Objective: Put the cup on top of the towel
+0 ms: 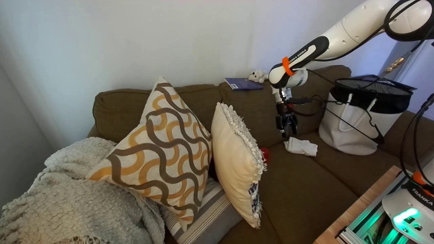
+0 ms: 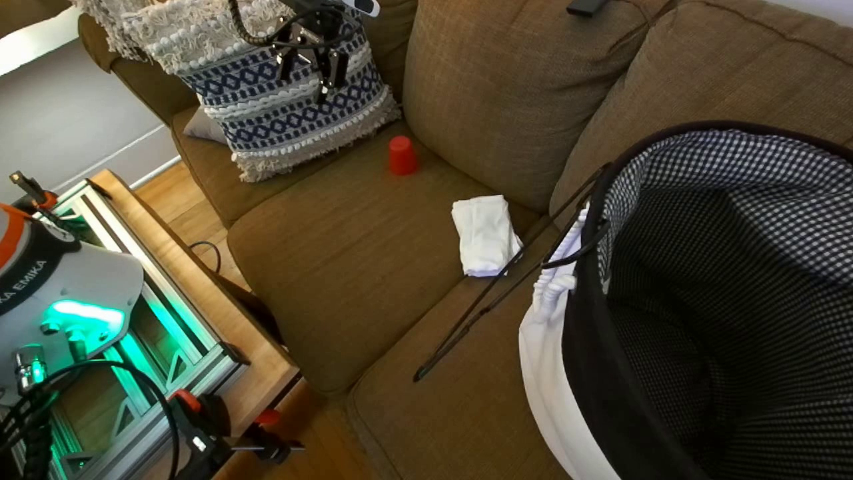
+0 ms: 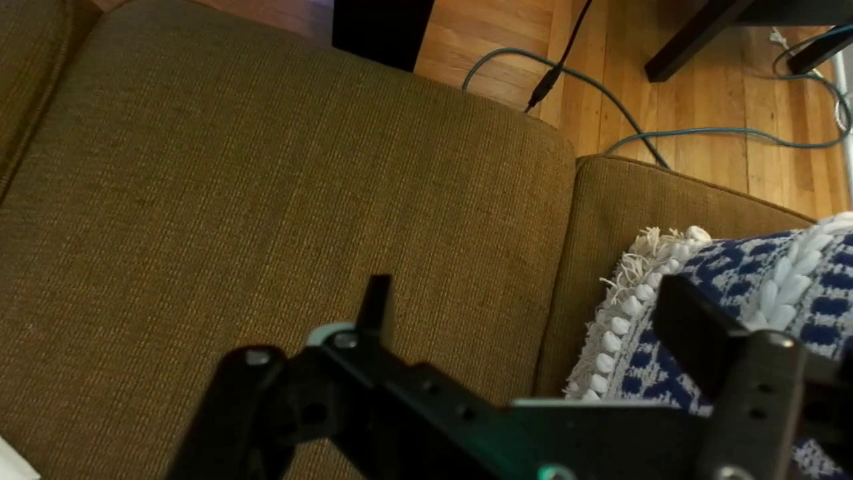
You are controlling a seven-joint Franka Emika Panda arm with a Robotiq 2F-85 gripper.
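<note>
Wrist view: the gripper [image 3: 526, 300] hangs above the sofa [image 3: 300, 200], fingers [image 3: 374, 305] apart.
In an exterior view the red cup [image 2: 402, 157] stands on the seat [image 2: 326, 247], across from the table's [image 2: 212, 300] sofa-side edge; the white towel [image 2: 484, 233] lies folded, apart from it, out past that edge's corner nearer the bag [image 2: 588, 363].

There's one cup [image 2: 402, 157], one towel [image 2: 486, 235], one bag [image 1: 357, 114].
</note>
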